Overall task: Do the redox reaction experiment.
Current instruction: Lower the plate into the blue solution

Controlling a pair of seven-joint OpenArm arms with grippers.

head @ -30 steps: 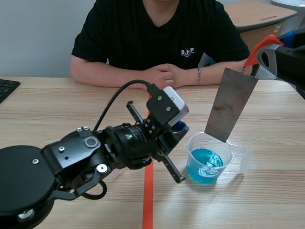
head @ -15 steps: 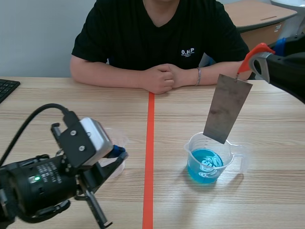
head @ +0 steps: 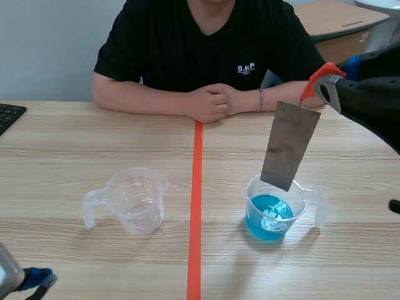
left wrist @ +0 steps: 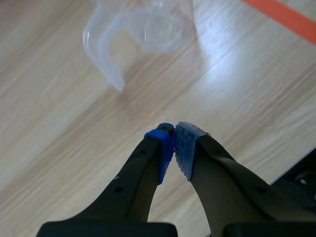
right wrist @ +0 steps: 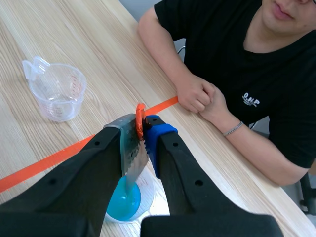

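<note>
Right gripper [right wrist: 143, 124] pinches the orange clip [head: 317, 76]; the metal plate [head: 289, 145] hangs long-axis down, lower edge apparently just above the blue-solution beaker [head: 300, 207]. Left gripper [left wrist: 174, 143], near left, fingers pressed together, empty.

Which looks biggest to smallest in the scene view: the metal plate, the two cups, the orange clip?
1. metal plate, empty cup and blue-liquid cup: these look about alike, too close to rank. The plate hangs raised, so its size is unsure.
2. orange clip: clearly smallest.
</note>
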